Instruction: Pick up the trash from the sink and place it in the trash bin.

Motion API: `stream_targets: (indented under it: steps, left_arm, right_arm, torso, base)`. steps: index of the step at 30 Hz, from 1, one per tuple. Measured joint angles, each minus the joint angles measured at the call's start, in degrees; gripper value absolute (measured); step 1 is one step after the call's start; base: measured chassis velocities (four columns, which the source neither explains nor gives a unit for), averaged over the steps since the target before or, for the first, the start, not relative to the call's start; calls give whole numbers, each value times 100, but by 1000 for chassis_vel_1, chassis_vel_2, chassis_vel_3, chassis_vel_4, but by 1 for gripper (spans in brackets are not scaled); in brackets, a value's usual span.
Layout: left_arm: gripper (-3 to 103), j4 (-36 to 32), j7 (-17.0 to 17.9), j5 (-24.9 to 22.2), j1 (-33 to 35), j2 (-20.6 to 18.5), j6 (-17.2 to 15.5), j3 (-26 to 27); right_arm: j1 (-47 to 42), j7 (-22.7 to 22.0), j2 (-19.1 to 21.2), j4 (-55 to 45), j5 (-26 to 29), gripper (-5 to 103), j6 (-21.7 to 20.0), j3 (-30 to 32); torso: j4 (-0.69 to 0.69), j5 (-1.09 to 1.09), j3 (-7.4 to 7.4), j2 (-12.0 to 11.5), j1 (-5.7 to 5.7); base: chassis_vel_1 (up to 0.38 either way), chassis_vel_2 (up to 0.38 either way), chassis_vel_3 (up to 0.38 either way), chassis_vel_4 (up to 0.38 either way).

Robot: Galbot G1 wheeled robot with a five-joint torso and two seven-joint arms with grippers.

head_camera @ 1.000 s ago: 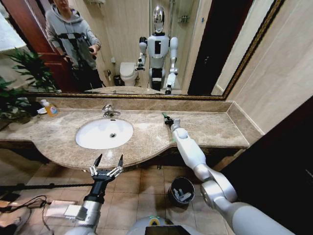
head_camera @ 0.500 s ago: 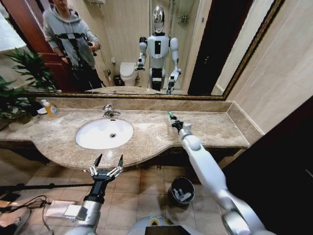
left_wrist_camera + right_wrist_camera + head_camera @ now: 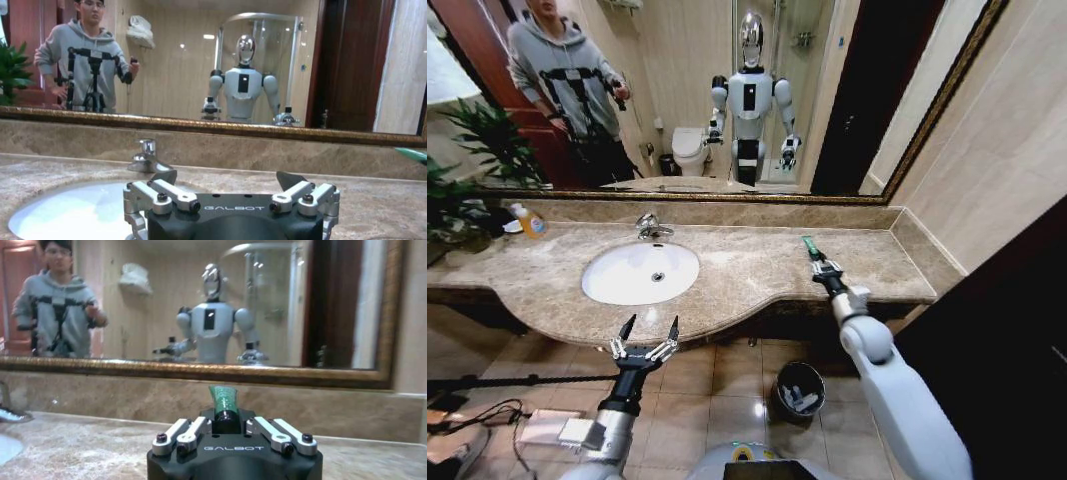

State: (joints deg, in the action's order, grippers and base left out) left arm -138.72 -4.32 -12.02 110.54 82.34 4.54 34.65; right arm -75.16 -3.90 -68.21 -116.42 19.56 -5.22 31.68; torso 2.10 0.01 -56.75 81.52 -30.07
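- Two arms show, and the right one carries the load: the right gripper (image 3: 818, 259) has its jaws closed on the green stick (image 3: 810, 245), which pokes out past the jaw tips with its long axis in line with the arm.
- Nearest the robot, on the floor below the bench's front edge, stands the trash bin (image 3: 797, 389), with a few white pieces already inside it.
- Judged from the head view, the bin lies below the held stick and back toward the robot, close beside the right forearm; so the drop calls for pulling the stick back off the bench and lowering it, probably tipping it end-down to fit the round mouth.
- Left gripper (image 3: 645, 343) hangs in front of the bench's front edge, jaws spread wide and holding nothing, just before the sink (image 3: 602, 283); it is farther from the bin than the right arm.
- Farther off, the right gripper (image 3: 232, 434) is over the right half of the bench (image 3: 727, 265), well apart from the basin, which looks bare.
- At the bench's far edge rise the faucet (image 3: 651, 228) and the mirror.
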Motion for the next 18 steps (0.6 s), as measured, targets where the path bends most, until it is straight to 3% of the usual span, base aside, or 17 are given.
stream_targets:
  steps: [5, 9, 18]
  left_arm:
    - [100, 0, 0, 0, 0, 0, 0, 0]
    - [100, 0, 1, 0, 0, 1, 0, 0]
    - [100, 0, 0, 0, 0, 0, 0, 0]
  right_arm:
    - [-971, -119, -338, -460, -121, 21, 477, 404]
    - [-1146, -22, -559, -358, -370, 21, 776, 392]
    - [-2378, 26, -1277, -609, -612, 21, 1355, 719]
  torso:
    - [-2, -2, 0, 0, 1]
    - [5, 0, -1, 0, 0]
    - [1, -1, 0, 0, 0]
  base:
    - [0, 0, 0, 0]
    - [0, 0, 0, 0]
    - [0, 0, 0, 0]
